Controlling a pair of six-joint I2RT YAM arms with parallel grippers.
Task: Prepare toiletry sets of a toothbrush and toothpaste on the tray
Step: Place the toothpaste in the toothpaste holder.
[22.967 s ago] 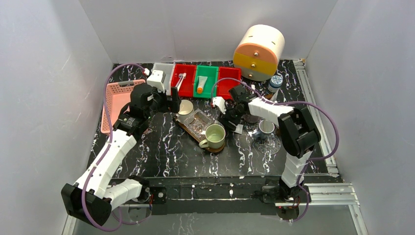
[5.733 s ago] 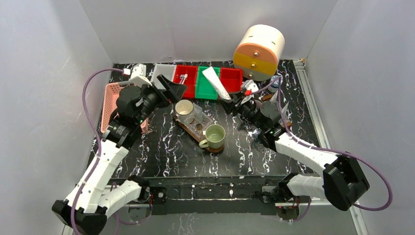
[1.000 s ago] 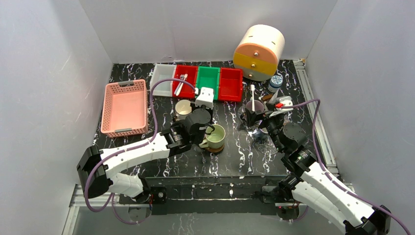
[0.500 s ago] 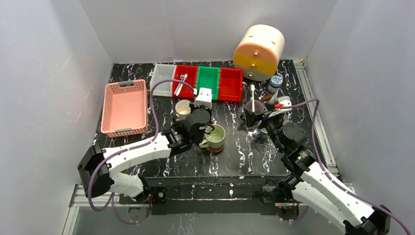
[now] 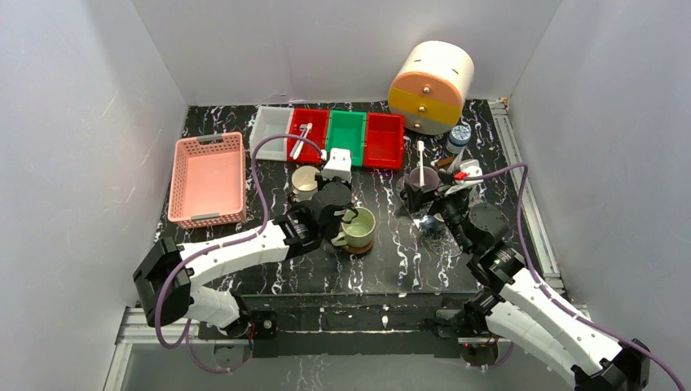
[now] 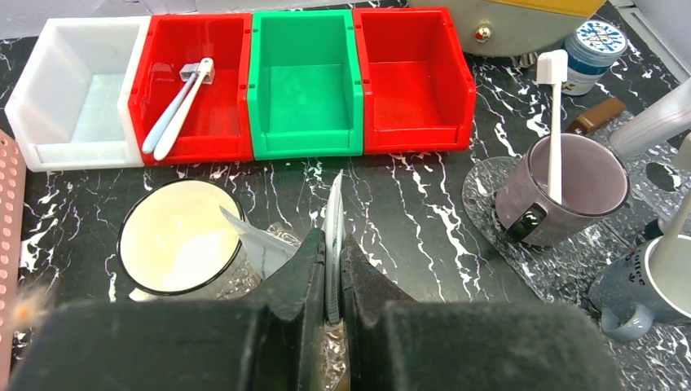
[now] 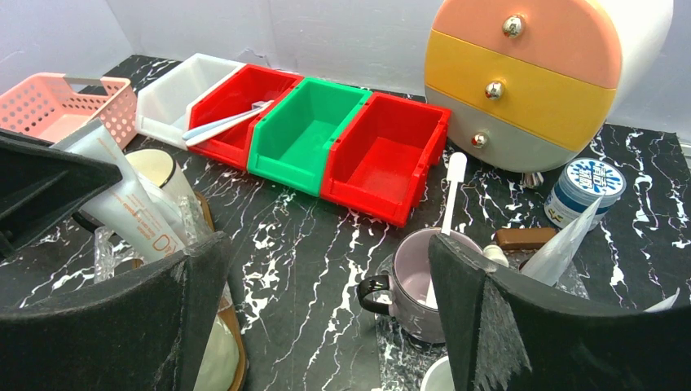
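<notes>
Marble table (image 5: 391,252) has a free strip betw. bin row (image 6: 303,147) and cream cup (image 6: 163,236). Left gripper (image 6: 332,244) pinches white tube (image 6: 335,199); right gripper (image 7: 322,269) spread wide.

pink basket (image 5: 208,175) sitting far left | white bin (image 5: 270,130), green bin (image 5: 345,137), red bins (image 5: 383,140) lining up touching along back | drawers (image 5: 432,85) lying back right | jar (image 5: 459,135) standing beside drawers

Orange letters "DH" on the white tube (image 7: 133,205); blue jar lid (image 7: 588,182) print illegible.
</notes>
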